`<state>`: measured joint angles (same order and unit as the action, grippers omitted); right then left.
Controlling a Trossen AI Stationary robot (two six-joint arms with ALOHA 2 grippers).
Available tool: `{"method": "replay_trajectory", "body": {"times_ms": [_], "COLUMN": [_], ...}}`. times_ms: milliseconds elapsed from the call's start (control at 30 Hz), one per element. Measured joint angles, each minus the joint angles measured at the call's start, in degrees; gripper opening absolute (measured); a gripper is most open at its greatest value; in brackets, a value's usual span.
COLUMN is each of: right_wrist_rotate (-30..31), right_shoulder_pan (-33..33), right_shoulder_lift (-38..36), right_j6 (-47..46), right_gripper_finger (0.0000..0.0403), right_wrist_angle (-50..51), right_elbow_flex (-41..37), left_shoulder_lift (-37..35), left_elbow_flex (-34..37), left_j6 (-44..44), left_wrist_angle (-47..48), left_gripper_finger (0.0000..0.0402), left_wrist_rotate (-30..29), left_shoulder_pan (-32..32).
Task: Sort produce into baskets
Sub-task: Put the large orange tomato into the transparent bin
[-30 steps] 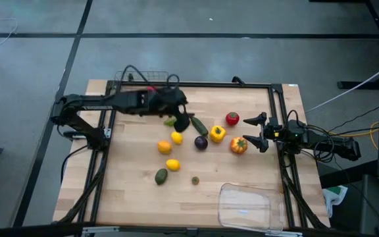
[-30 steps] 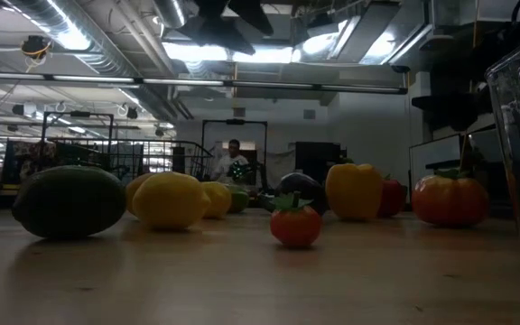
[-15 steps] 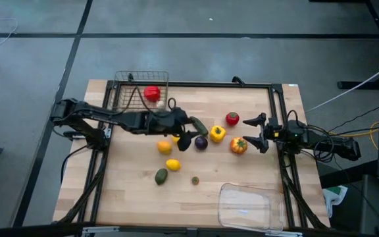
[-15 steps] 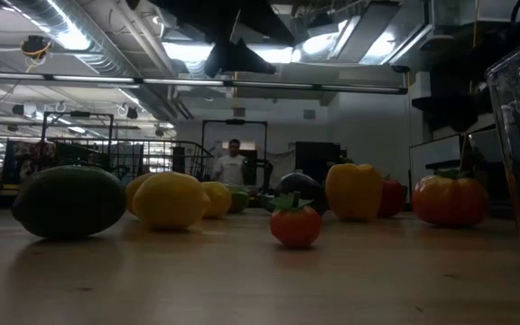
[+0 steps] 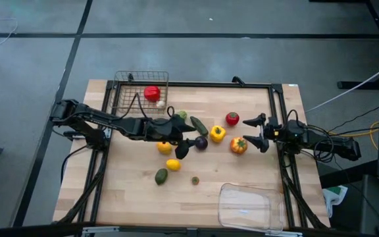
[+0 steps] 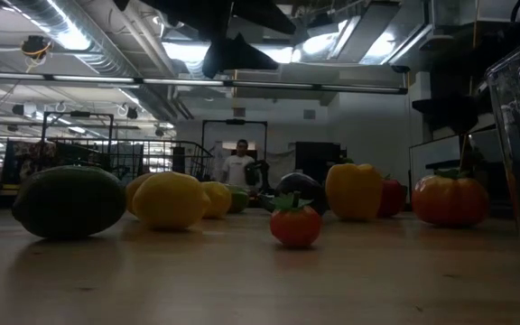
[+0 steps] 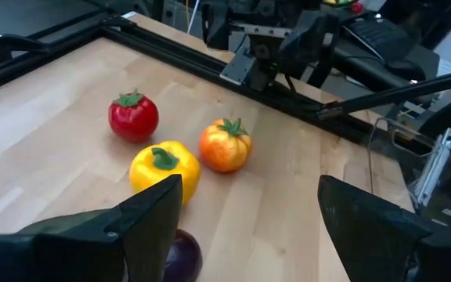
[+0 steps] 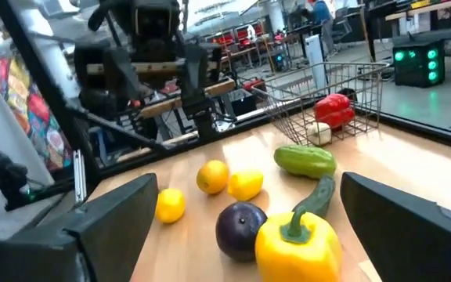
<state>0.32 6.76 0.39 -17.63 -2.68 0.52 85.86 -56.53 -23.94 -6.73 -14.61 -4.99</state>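
Observation:
The produce lies loose mid-table: a dark purple fruit (image 5: 201, 142), a yellow pepper (image 5: 217, 133), a red tomato (image 5: 232, 118), an orange tomato (image 5: 239, 145), a cucumber (image 5: 199, 125), a lemon (image 5: 172, 164) and an avocado (image 5: 161, 176). At the far left, the wire basket (image 5: 125, 99) holds a red pepper (image 5: 152, 93). The clear tray (image 5: 245, 207) stands at the near right. My left gripper (image 5: 185, 143) hovers open and empty above the table, just left of the purple fruit (image 7: 180, 254). My right gripper (image 5: 254, 131) waits open at the right edge.
A black metal frame (image 5: 278, 118) runs along the table's edges. An orange fruit (image 5: 164, 147) and a small round piece (image 5: 195, 180) also lie on the wood. Bare wood shows at the near left (image 5: 124, 197). A person (image 6: 240, 167) stands far off in the room.
My left gripper has swung away from the wire basket toward the table's near edge and come down, still open, ending beside the purple fruit. With the arm out of the way, the basket and its red pepper now show. No produce has moved.

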Motion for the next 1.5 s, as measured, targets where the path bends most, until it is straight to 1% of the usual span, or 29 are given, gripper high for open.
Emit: {"method": "replay_trajectory", "body": {"times_ms": [100,233,400,467,533,733,800,900,1000,1100,1167,1367,1500], "right_wrist_rotate": [2.5,6.6,14.7,15.6,13.5,3.1,1.2,0.0,-1.2,-4.9,-6.0,-6.0,-6.0], "right_shoulder_pan": [0.0,0.0,0.0,0.0,0.0,0.0,0.0,0.0,0.0,0.0,0.0,0.0,0.0], "right_shoulder_lift": [0.3,2.3,8.7,12.1,15.6,25.1,28.1,32.1,36.0,40.4,43.3,51.3,55.5], "right_j6": [-0.1,-0.1,-0.8,-2.8,-4.2,-4.6,-4.1,-2.9,-2.7,-2.7,-1.9,1.4,1.6], "right_gripper_finger": [0.0399,0.0399,0.0399,0.0399,0.0399,0.0399,0.0399,0.0399,0.0399,0.0399,0.0399,0.0399,0.0399], "right_wrist_angle": [1.3,0.7,8.5,12.4,16.8,28.5,31.7,35.2,35.8,35.8,35.8,35.5,35.4], "right_elbow_flex": [1.2,5.2,10.4,12.8,15.2,23.5,25.6,26.9,27.2,27.2,27.2,27.2,27.2], "left_shoulder_lift": [0.0,0.0,0.0,0.0,0.0,0.0,0.0,0.0,0.0,0.0,0.0,0.0,0.0], "left_elbow_flex": [0.0,0.0,0.0,0.0,0.0,0.0,0.0,0.0,0.0,0.0,0.0,0.0,0.0], "left_j6": [0.0,-0.1,-0.1,-0.1,-0.1,0.0,0.0,0.0,0.0,0.0,0.0,0.2,0.3], "left_wrist_angle": [0.0,0.1,0.1,0.1,0.1,0.2,0.2,0.3,0.3,0.3,0.5,0.5,0.5], "left_gripper_finger": [0.0294,0.0294,0.0294,0.0294,0.0294,0.0294,0.0294,0.0294,0.0294,0.0294,0.0294,0.0294,0.0294], "left_wrist_rotate": [0.0,-0.1,-0.1,-0.1,-0.2,-0.2,-0.2,-0.2,-0.2,-0.2,-0.2,-0.2,-0.2], "left_shoulder_pan": [0.0,0.0,0.0,0.0,0.0,0.0,0.0,0.0,-0.1,-0.3,-0.5,-1.0,-1.0]}}
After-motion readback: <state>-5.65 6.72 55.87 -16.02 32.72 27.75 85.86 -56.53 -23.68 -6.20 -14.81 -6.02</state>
